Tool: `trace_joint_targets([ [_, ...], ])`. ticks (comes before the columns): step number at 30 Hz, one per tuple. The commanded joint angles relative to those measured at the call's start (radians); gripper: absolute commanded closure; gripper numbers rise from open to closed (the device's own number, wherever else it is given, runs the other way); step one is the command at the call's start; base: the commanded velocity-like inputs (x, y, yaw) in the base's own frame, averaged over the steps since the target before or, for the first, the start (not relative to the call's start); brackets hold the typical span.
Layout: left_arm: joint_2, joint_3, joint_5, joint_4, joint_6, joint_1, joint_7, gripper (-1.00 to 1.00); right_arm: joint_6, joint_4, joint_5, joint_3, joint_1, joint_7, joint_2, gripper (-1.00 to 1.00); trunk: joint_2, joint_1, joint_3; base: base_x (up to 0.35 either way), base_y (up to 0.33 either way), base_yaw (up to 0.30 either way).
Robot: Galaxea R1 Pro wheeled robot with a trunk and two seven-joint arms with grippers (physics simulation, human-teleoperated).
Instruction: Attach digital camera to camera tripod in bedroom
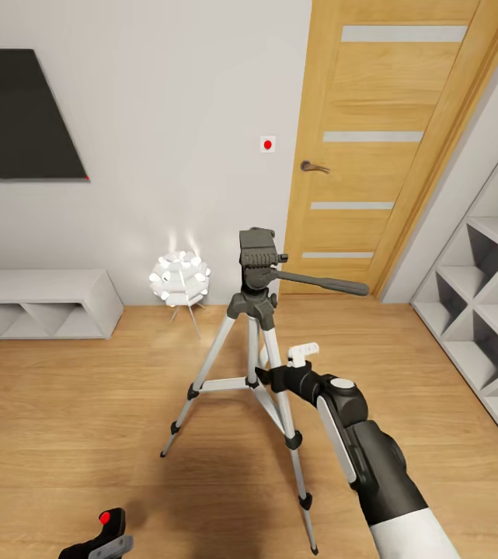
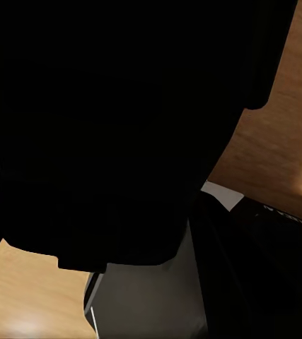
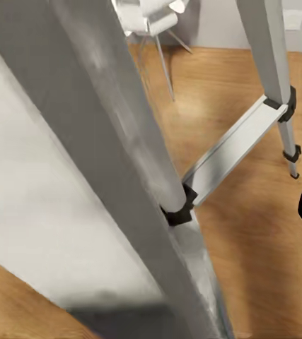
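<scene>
Right gripper point(image 1: 283, 371), closure indeterminate, against the camera tripod point(image 1: 252, 310) leg; left gripper point(image 1: 97, 547) clamped on the digital camera point(image 1: 111, 524), which must next rise to the pan head point(image 1: 258, 256).

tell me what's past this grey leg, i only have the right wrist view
Observer: On the head view the right tool sits against the tripod, beside the leg junction below the pan head.
Operator: where's the camera
Observer: Low at the head view's left edge, the camera, red button up, sits at the left tool.
Operator: is the left tool gripping it
Observer: Cannot tell; the left wrist view is nearly all dark.
Operator: anything on top of the tripod yet
Observer: No, the head plate is bare and its handle points toward the door.
</scene>
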Motion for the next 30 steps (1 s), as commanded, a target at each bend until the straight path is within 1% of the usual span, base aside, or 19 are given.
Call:
trace_joint_targets([
  [1,0.001,-0.008,0.006,-0.003,0.005,0.000,0.007,1.00,0.004,0.020,-0.003,-0.001,-0.011,0.001,0.001,-1.00,-0.002,0.000,-0.002,0.000,0.000,0.000],
  [4,0.001,-0.008,0.006,-0.003,0.005,0.000,0.007,1.00,-0.012,0.085,0.002,-0.001,-0.039,0.001,0.004,-1.00,-0.002,0.000,-0.002,0.000,0.000,0.000],
  [10,0.001,-0.008,0.006,-0.003,0.005,0.000,0.008,1.00,-0.057,0.134,0.005,0.005,-0.058,0.003,0.007,-1.00,-0.002,0.000,-0.002,0.000,0.000,0.000],
  [11,0.001,-0.008,0.006,-0.003,0.005,0.000,0.008,1.00,-0.058,0.135,0.005,0.006,-0.058,0.003,0.007,1.00,-0.002,0.000,-0.002,0.000,0.000,0.000],
  [15,0.001,-0.007,0.006,-0.003,0.005,0.000,0.009,1.00,-0.061,0.143,0.006,0.005,-0.058,0.003,0.006,1.00,-0.002,0.000,-0.002,0.000,0.000,0.000],
  [19,0.001,-0.007,0.006,-0.003,0.006,0.000,0.009,1.00,-0.097,0.140,0.007,0.006,-0.058,0.000,0.007,1.00,-0.002,0.000,-0.002,0.000,0.000,0.000],
  [23,0.001,-0.007,0.006,-0.003,0.007,0.000,0.009,1.00,-0.119,0.141,0.007,0.009,-0.058,-0.026,0.006,1.00,-0.002,0.000,-0.002,0.000,0.000,0.000],
  [28,0.001,-0.007,0.006,-0.003,0.008,0.000,0.010,1.00,-0.124,0.140,0.007,0.010,-0.058,-0.047,0.006,1.00,-0.002,0.000,-0.002,0.000,0.000,0.000],
  [29,-0.004,-0.001,0.015,-0.009,0.013,-0.006,0.018,1.00,-0.129,0.146,0.007,0.005,-0.058,-0.052,0.005,1.00,-0.002,0.000,-0.002,0.000,0.000,0.000],
  [30,-0.010,0.004,0.024,-0.014,0.018,-0.012,0.019,1.00,-0.134,0.150,-0.003,0.001,-0.058,-0.053,0.006,1.00,-0.002,0.000,-0.002,0.000,0.000,0.000],
])
